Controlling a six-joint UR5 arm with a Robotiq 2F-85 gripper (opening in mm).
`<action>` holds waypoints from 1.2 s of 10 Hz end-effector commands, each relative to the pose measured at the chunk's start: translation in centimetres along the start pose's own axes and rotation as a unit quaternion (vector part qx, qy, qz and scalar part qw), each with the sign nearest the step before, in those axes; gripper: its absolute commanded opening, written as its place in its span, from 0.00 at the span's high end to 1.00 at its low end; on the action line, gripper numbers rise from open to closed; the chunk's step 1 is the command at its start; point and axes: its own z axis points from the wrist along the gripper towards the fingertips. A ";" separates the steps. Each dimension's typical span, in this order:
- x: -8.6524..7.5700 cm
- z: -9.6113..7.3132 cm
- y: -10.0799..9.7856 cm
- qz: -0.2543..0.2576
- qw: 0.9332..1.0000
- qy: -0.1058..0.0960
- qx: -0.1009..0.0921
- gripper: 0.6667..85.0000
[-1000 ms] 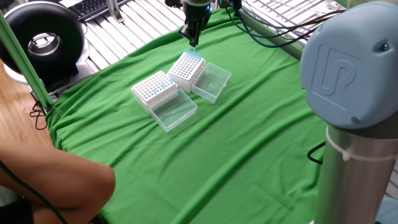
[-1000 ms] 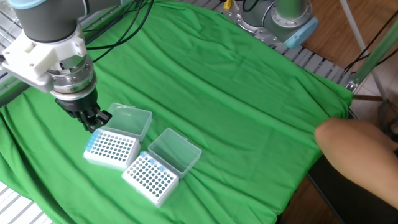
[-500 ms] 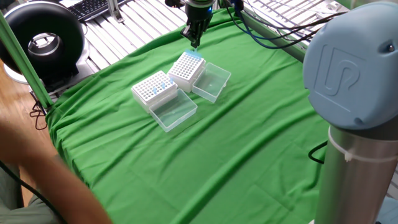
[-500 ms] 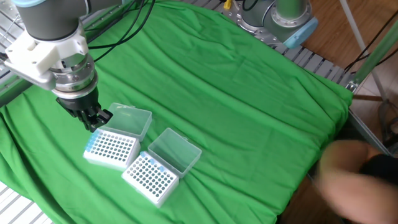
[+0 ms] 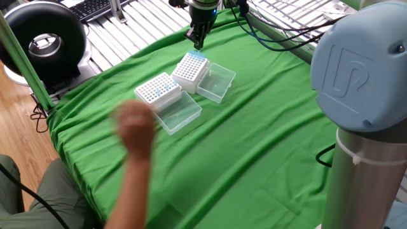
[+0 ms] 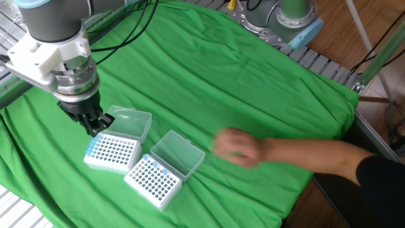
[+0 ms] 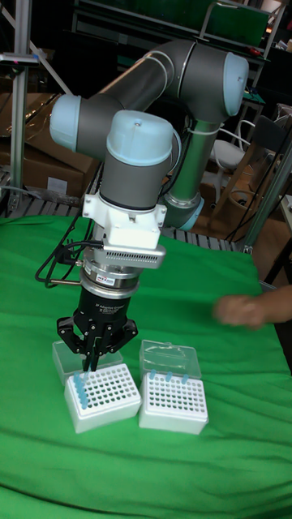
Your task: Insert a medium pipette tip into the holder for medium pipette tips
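Tool [image 7: 91, 361] just above medium pipette tip holder [image 7: 101, 397], at corner w/ blue tips [image 7: 79, 388]; clenched. Risks: tip off-centre vs hole, jamming; person's hand [image 6: 237, 147] near holder could bump it.

UR5 arm [image 7: 154, 77]: grey tubular links w/ pale-blue joint caps; 1 cap [image 5: 359, 63] embossed w/ UR logo. White wrist block [image 7: 123, 231] over ribbed silver ring. Black hand [image 7: 95, 357], 2 slim dark fingers. Black cables [image 6: 117, 35] trail from wrist.

The tool [image 6: 95, 125] hangs over one white rack's [image 6: 112, 152] edge while a blurred hand [image 6: 237, 147] reaches in.
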 end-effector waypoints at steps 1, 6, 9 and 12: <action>-0.3 0.5 0.1 0.000 1.000 -0.010 -0.006 1.00; -0.1 0.8 0.6 -0.023 0.999 -0.010 -0.022 0.76; -0.1 0.8 1.0 -0.015 1.000 -0.009 -0.025 0.74; -0.4 0.6 3.0 0.017 1.000 0.002 -0.019 0.74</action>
